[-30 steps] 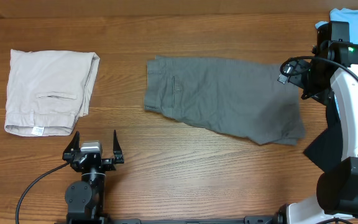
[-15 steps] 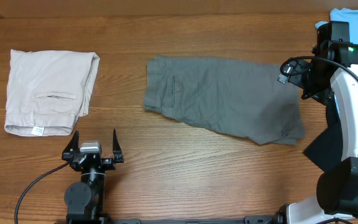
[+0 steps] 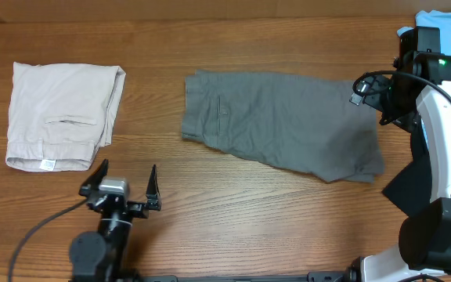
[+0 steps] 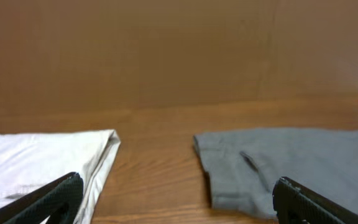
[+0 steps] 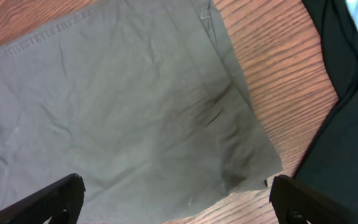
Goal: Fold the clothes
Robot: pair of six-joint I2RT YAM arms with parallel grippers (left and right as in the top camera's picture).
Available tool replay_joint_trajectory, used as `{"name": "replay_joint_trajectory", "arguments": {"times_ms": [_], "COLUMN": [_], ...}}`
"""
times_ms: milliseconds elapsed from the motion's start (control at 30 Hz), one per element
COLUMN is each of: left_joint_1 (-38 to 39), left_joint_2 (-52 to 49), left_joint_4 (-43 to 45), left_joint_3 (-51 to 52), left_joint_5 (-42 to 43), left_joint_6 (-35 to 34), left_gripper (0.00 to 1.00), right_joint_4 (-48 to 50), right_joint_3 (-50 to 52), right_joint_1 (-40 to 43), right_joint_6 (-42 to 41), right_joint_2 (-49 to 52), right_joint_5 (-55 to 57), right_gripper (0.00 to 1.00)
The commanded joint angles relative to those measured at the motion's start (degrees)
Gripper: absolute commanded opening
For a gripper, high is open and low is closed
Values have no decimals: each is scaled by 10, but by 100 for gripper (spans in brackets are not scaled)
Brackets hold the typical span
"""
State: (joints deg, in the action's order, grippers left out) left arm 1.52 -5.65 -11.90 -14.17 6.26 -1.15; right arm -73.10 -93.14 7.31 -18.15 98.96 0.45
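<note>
left jaws have shifted slightly, wide, short of the grey shorts [image 3: 280,125]; right jaws wide above them.

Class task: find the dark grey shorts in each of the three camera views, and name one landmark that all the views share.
Overhead: dark grey shorts lie centre-right.
Left wrist: lower right.
Right wrist: filling most of the frame.
Shared landmark: the light-blue shirt, at the right edge in every view.
</note>
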Motion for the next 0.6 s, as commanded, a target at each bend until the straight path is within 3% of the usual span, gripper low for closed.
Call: {"name": "replay_joint_trajectory", "arguments": {"times_ms": [0, 233, 400, 567], "left_joint_1": [0, 6, 52, 119], "left_joint_2": [-100, -417, -638, -812], "left_joint_4": [-51, -256, -402, -442], "left_joint_3": [-144, -438, -642, -775], "left_joint_5": [31, 39, 39, 70], "left_joint_6": [-8, -1, -2, -3], "left_gripper": [100, 100, 100, 100], "right_joint_4": [2, 2, 2, 2], "right_joint_3": [2, 2, 2, 2], "right_joint_1": [-1, -1, -1, -1], "right_joint_6": [1, 1, 1, 1], "right_joint_2": [1, 1, 1, 1], "right_joint_5": [6, 6, 6, 6], "right_gripper": [100, 100, 100, 100]}}
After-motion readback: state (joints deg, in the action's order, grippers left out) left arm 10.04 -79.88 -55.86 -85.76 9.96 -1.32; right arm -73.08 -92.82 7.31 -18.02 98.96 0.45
